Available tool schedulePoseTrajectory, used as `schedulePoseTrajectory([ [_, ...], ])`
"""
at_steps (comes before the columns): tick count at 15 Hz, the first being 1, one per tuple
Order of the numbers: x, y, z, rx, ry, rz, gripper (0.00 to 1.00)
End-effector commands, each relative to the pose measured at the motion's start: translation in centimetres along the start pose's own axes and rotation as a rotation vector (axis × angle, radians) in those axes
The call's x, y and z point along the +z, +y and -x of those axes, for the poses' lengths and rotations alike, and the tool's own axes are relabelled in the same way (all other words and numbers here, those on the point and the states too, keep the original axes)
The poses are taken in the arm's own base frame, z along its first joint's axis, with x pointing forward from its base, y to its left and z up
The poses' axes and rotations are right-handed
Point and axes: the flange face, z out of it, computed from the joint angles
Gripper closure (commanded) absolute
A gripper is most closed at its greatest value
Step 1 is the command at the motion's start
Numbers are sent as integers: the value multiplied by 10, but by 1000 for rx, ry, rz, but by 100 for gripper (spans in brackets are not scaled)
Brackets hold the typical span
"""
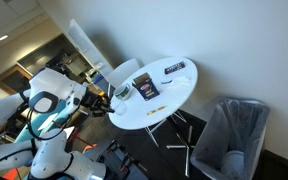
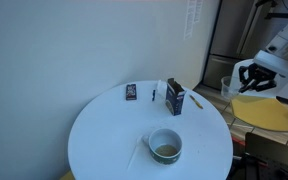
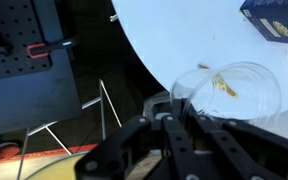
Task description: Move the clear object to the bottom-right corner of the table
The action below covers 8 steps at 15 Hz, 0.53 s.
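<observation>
A clear bowl (image 3: 229,88) with nothing in it is held up in my gripper, just past the edge of the round glossy white table (image 3: 174,40). It shows in both exterior views (image 1: 125,92) (image 2: 165,147), as does the table (image 1: 179,90) (image 2: 104,140). My gripper (image 3: 174,100) hangs just off the table's edge with its fingertips on the bowl's rim. The fingers look nearly closed, with the bowl's rim between them. In both exterior views the gripper (image 1: 111,97) (image 2: 252,80) is beside the table and holding the bowl.
A dark blue box (image 2: 174,97) stands upright mid-table, also seen in the wrist view (image 3: 274,18). A small dark flat object (image 2: 131,92) lies near the wall side. A grey bin (image 1: 232,135) stands beside the table. A yellow round surface (image 2: 264,110) lies under the gripper.
</observation>
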Motion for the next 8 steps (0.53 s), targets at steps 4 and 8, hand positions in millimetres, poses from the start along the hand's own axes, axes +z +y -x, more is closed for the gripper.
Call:
schedulePoseTrajectory([
  [4, 63, -26, -1, -56, -48, -32, 99],
  [8, 107, -23, -3, -71, -111, 58, 99],
])
